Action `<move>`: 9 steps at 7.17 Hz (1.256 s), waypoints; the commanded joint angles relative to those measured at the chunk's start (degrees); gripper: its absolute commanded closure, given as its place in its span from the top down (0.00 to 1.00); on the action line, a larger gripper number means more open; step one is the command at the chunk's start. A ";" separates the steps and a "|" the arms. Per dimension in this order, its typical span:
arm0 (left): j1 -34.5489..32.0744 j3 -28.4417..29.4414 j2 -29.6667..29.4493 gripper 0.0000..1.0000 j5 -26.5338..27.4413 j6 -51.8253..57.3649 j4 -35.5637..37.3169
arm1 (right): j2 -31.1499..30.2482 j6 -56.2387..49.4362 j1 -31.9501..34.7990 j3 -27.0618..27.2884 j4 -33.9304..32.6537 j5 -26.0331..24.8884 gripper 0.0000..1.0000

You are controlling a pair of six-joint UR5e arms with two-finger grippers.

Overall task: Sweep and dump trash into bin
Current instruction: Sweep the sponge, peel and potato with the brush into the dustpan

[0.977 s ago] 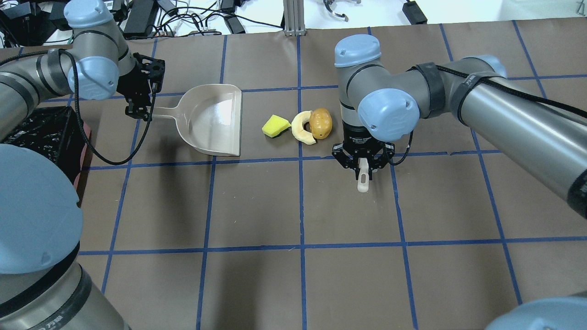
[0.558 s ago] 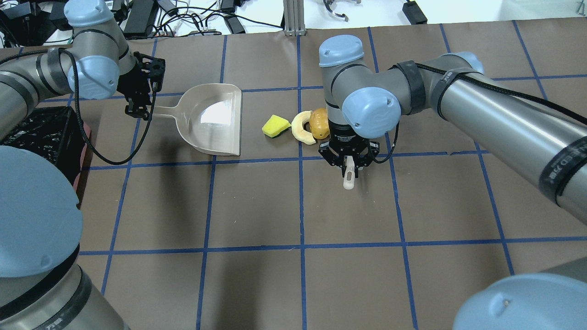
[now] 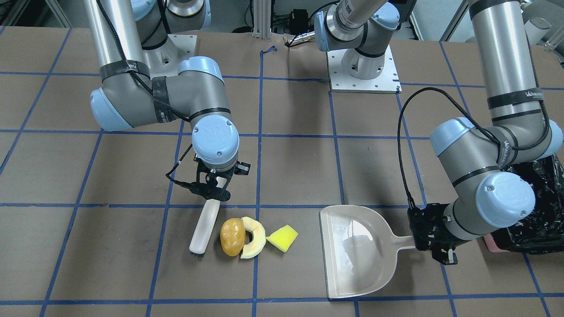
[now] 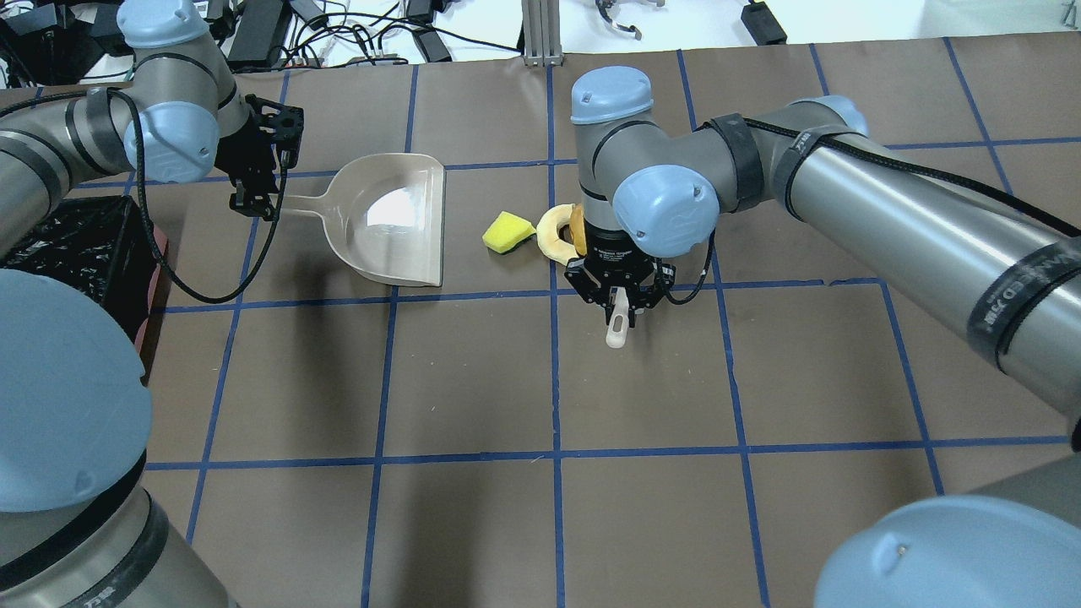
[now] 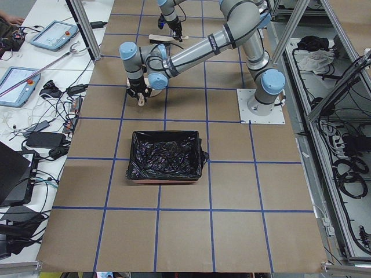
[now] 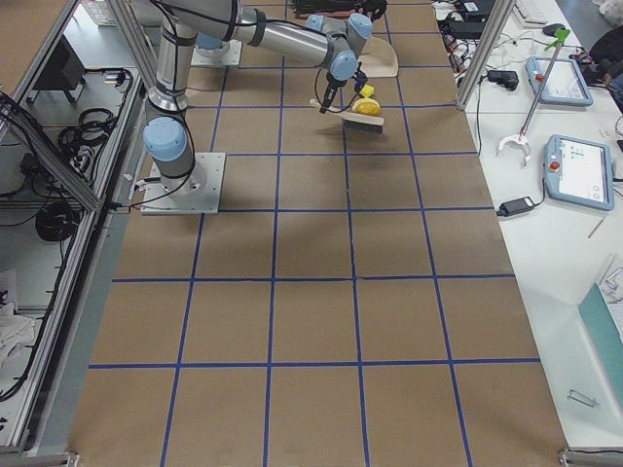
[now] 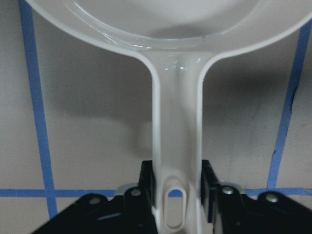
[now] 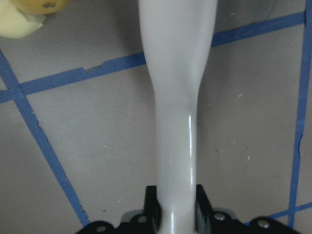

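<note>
Since a second ago the right gripper (image 4: 617, 297) has shifted toward the potato (image 3: 232, 236), carrying the brush (image 3: 204, 231) clamped by its handle. The bristle end now stands just beside that golden-brown lump. The bin (image 5: 165, 155), a pink box lined with crinkled glossy black plastic, stands at the robot's far left, partly hidden by the left arm. The beige dustpan (image 3: 352, 246) lies flat, mouth toward the three items, its handle pinched in the left gripper (image 7: 178, 192). The potato touches the pale cream curved slice (image 3: 255, 237). The bright yellow sponge (image 3: 282, 238) wedge lies just beside the slice, nearest the pan.
</note>
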 commanded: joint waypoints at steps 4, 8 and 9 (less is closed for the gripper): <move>-0.09 -0.03 0.03 0.39 -0.09 -0.01 0.00 | 4.44 6.52 3.41 -5.05 -2.23 3.49 0.16; -0.09 -0.03 0.12 0.39 0.00 -0.10 0.00 | 8.73 11.79 5.95 -11.18 -3.29 7.72 0.16; -0.09 -0.03 0.12 0.39 0.00 -0.10 0.00 | 9.10 11.98 6.57 -12.34 -3.20 7.72 0.16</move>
